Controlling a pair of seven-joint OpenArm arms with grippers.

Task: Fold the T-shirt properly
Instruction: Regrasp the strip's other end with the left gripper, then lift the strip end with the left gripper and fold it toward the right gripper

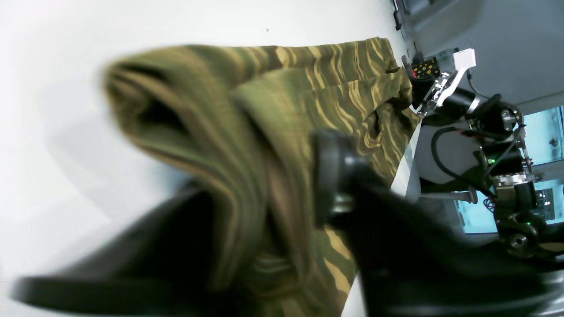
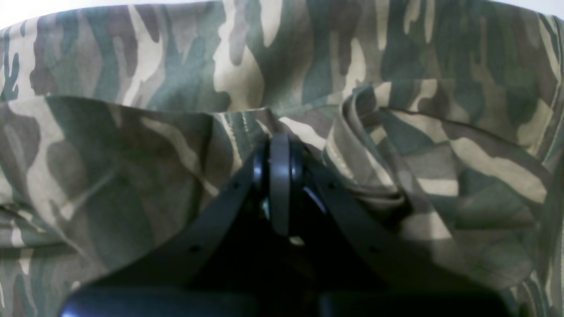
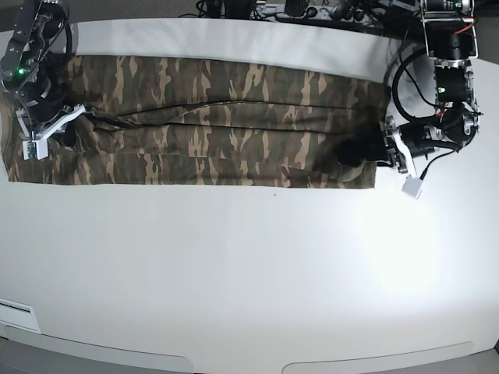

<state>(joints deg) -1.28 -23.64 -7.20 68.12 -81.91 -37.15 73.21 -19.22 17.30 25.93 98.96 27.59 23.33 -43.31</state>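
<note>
The camouflage T-shirt (image 3: 218, 117) lies as a long folded band across the far part of the white table (image 3: 249, 265). My left gripper (image 3: 360, 152) is at the band's right end. In the left wrist view it (image 1: 264, 198) is closing on a bunched, lifted fold of the T-shirt (image 1: 335, 88). My right gripper (image 3: 78, 123) is at the band's left end. In the right wrist view its fingers (image 2: 280, 176) are pressed together at a fold of the T-shirt (image 2: 132, 176), which fills that view. The collar is not visible.
Cables and equipment (image 3: 312, 9) line the table's far edge. The right arm (image 1: 462, 101) shows at the far end of the shirt in the left wrist view. A white label (image 3: 15, 315) sits at the table's front left. Bare white table lies in front of the shirt.
</note>
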